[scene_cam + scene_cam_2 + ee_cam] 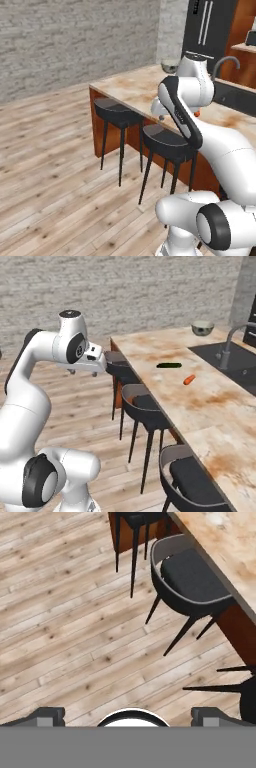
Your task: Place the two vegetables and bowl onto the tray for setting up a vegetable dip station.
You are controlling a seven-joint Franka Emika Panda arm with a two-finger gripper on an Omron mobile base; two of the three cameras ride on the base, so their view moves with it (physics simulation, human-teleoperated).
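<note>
A long table (200, 401) with a mottled tan and rust stone top runs over a reddish-brown wooden base. Dark stools (145, 406) with grey-rimmed seats and thin black legs stand along its near side — one (192, 579) seen from above, tucked just beside the table's edge. A dark sink (235, 363) is set into the top, with a curved grey faucet (229, 346) at its edge. The floor (70, 622) is pale wooden planks, and a grey brick wall (150, 291) stands behind.
</note>
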